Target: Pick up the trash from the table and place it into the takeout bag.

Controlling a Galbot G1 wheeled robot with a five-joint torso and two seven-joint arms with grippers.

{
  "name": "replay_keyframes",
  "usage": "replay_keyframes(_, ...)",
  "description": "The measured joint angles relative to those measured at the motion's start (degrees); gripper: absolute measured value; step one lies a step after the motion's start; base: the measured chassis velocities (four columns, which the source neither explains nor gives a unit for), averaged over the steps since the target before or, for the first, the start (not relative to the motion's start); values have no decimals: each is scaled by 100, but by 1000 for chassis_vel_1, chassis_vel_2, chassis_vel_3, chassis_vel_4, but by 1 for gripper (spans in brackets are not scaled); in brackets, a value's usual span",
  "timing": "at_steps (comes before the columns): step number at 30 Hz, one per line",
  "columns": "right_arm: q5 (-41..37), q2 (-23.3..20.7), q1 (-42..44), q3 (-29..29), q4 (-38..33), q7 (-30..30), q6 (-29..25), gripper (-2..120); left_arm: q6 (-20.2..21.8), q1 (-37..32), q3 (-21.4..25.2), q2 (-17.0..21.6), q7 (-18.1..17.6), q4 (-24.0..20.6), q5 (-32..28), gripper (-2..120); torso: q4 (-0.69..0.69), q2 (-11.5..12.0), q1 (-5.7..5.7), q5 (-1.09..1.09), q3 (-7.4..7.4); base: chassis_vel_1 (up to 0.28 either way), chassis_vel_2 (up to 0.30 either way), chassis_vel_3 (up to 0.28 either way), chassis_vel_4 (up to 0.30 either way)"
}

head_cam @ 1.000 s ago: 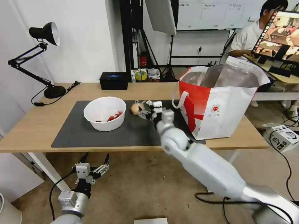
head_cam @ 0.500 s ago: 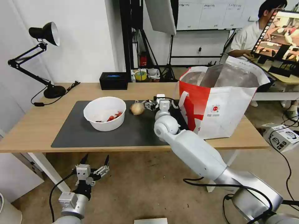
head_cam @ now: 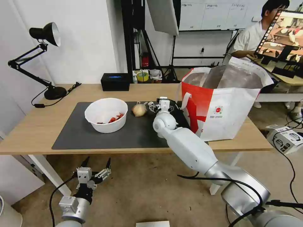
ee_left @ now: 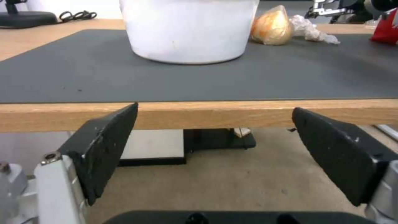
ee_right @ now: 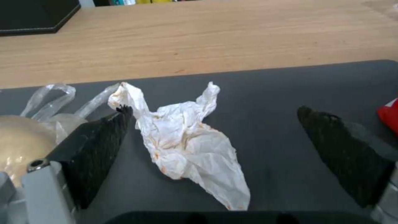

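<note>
My right gripper (head_cam: 161,106) hovers low over the dark mat (head_cam: 79,135), between the tan onion-like ball (head_cam: 139,110) and the takeout bag (head_cam: 224,104). In the right wrist view the right gripper (ee_right: 215,112) is open, and the crumpled white tissue (ee_right: 186,143) lies on the mat between its fingers (ee_right: 99,146). The ball (ee_right: 14,146) sits just outside one finger. The white bowl (head_cam: 106,115) with red scraps stands at the mat's left. My left gripper (head_cam: 97,162) hangs open below the table's front edge (ee_left: 207,113), facing the bowl (ee_left: 186,31).
A black box (head_cam: 115,81) sits at the back of the table, and a black desk lamp (head_cam: 47,63) at its far left. The tall bag stands close on the right of the gripper, its red corner (ee_right: 390,113) near one finger. Bare wood lies beyond the mat.
My right gripper has moved right and back, away from the onion-like ball, and now stands over the tissue. Its elbow has swung lower and to the left. The left arm has stayed put.
</note>
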State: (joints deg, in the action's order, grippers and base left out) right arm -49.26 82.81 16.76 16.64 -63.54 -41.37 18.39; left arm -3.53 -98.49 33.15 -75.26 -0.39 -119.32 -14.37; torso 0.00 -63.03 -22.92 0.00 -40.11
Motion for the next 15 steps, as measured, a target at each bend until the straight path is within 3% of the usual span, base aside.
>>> replay_keyframes(15,44,-22,-59,60,222,146,110,100,-12,15,-66,-45,2,-2,73,100,0,0,1,0,0,0,0,0,0)
